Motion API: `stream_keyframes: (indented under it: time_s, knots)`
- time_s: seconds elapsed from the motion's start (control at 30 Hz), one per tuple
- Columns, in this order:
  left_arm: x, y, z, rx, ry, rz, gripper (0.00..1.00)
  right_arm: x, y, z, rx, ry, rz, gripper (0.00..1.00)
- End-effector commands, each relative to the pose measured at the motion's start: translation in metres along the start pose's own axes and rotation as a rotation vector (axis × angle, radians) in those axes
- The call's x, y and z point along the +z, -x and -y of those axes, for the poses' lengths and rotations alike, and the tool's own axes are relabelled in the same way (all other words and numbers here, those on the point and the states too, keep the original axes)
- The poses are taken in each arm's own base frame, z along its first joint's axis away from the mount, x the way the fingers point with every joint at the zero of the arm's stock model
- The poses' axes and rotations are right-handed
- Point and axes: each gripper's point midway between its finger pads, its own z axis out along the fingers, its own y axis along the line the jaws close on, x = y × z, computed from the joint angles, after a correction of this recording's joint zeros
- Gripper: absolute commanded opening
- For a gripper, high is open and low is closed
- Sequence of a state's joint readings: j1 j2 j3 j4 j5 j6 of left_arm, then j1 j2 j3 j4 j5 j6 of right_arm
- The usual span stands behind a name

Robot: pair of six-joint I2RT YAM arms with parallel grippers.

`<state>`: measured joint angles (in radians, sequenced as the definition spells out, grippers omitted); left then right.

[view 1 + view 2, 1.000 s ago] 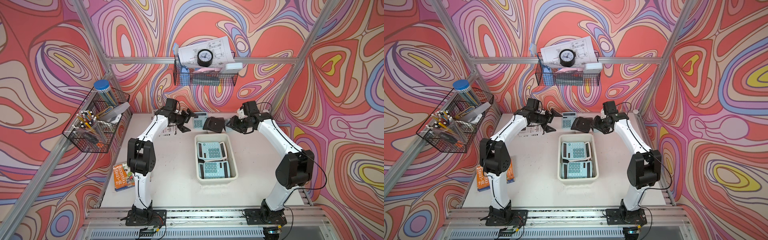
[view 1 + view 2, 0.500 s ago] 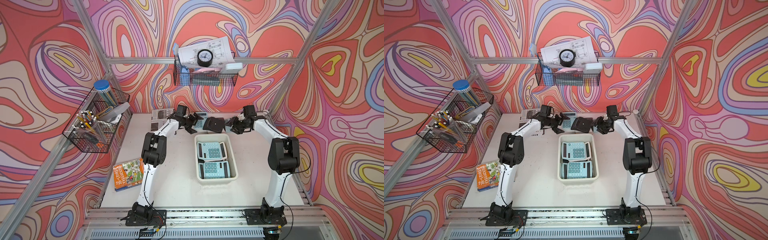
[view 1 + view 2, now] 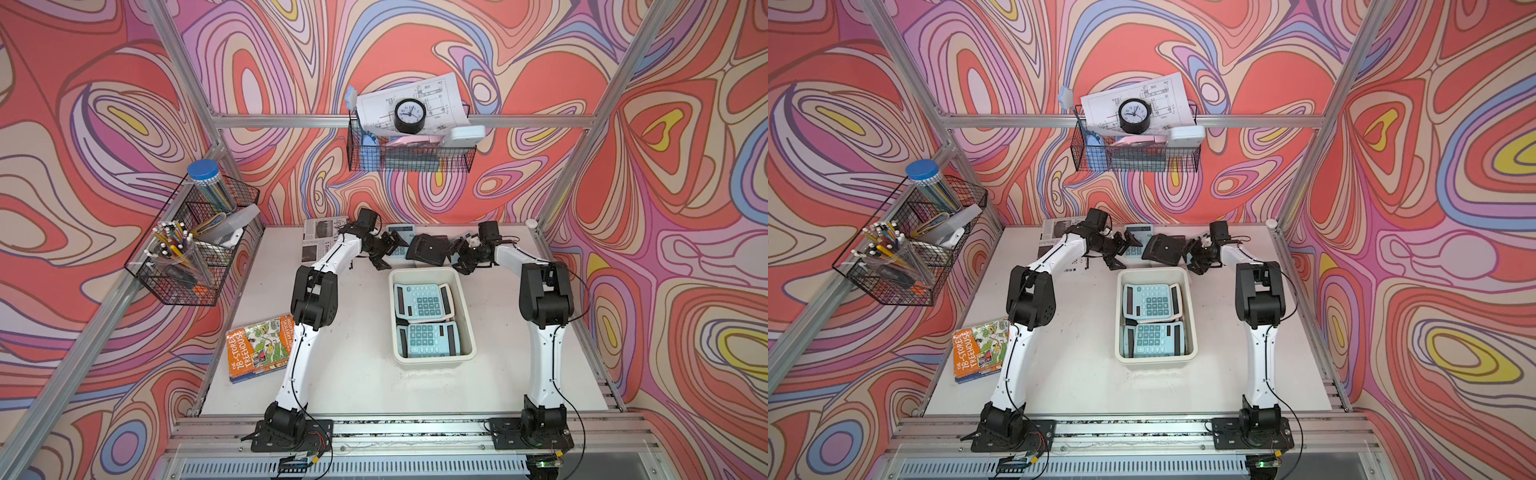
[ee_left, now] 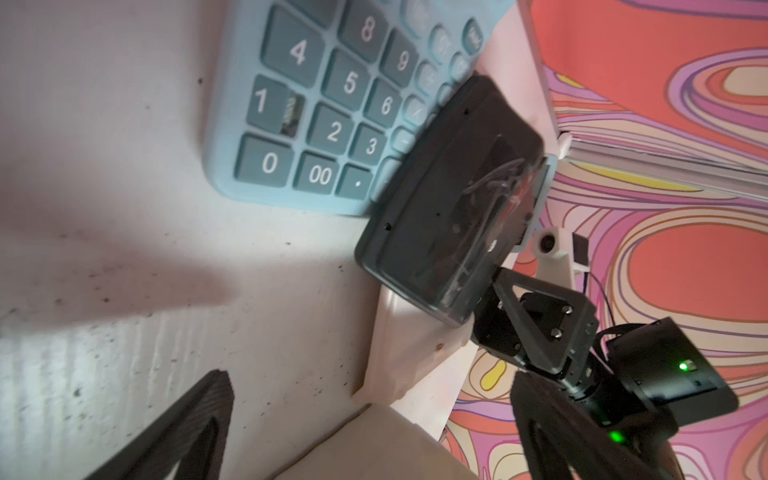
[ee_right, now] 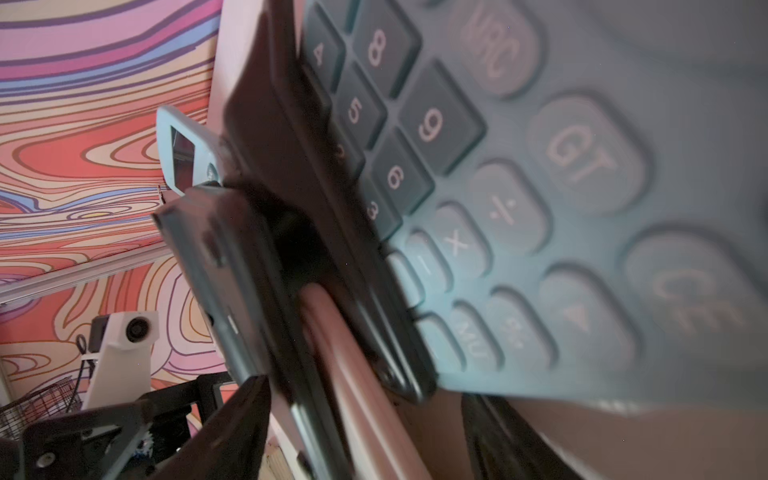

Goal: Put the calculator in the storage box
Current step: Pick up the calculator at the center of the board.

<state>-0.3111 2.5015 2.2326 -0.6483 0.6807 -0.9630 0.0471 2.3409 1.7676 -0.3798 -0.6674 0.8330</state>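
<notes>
calculator in play is the one flipped face down, black back up. it's at the far end of the table, just past the storage box, not inside it. it sits tilted, one edge propped on the keys of a second calculator, light blue, lying face up right beside it. the left wrist view shows that overlap pretty clearly.

right claw is at the outer edge of the flipped calculator with its jaws spread wide, one finger on either side of that edge. the right wrist view is blurry, so i can't tell if either finger actually touches the case, but it doesn't look like a pinch. left claw is wide open with nothing in it, low over the near corner of the second calculator.

storage box sits mid-table between the two arms with two more blue calculators in it, both face up. the one at the far end overlaps the one at the near end. a paperback lies out on the left arm's side.
</notes>
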Motion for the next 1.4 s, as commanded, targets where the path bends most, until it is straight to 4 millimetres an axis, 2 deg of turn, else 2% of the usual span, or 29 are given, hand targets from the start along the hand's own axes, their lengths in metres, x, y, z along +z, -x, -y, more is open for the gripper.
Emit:
stream_keyframes:
  time_s: [0.0,0.13,0.27,0.57,0.67,0.73,0.97,1.1,1.23,1.37]
  knots:
    - [0.016,-0.021,-0.024,0.003,0.065,-0.103,0.98,0.009,0.008,-0.01,0.002,0.077,-0.006,0.72]
    - [0.023,-0.031,-0.036,0.017,0.097,-0.148,0.99,0.023,0.004,-0.005,0.037,0.124,-0.023,0.72]
    - [0.026,-0.038,-0.045,0.025,0.122,-0.181,0.98,0.031,0.0,-0.009,0.042,0.178,-0.035,0.72]
    - [0.027,-0.047,-0.038,0.056,0.112,-0.199,0.89,0.038,-0.003,-0.032,0.042,0.321,-0.047,0.73]
    - [0.022,-0.049,-0.036,0.061,0.113,-0.2,0.86,0.04,-0.004,-0.037,0.051,0.358,-0.052,0.72]
    - [0.016,-0.051,-0.031,0.07,0.108,-0.193,0.84,0.039,-0.005,-0.042,0.048,0.375,-0.059,0.69]
    - [-0.025,-0.039,-0.013,0.066,0.073,-0.081,0.84,0.013,-0.011,-0.068,0.007,0.418,-0.052,0.59]
    - [-0.051,-0.027,-0.007,0.037,0.049,-0.008,0.84,-0.01,-0.01,-0.077,-0.01,0.384,-0.005,0.59]
    - [-0.068,-0.021,-0.001,0.033,0.034,0.041,0.86,-0.034,-0.003,-0.075,-0.035,0.295,0.065,0.61]
    - [-0.072,-0.02,-0.003,0.03,0.038,0.047,0.86,-0.059,0.012,-0.063,-0.023,0.224,0.149,0.61]
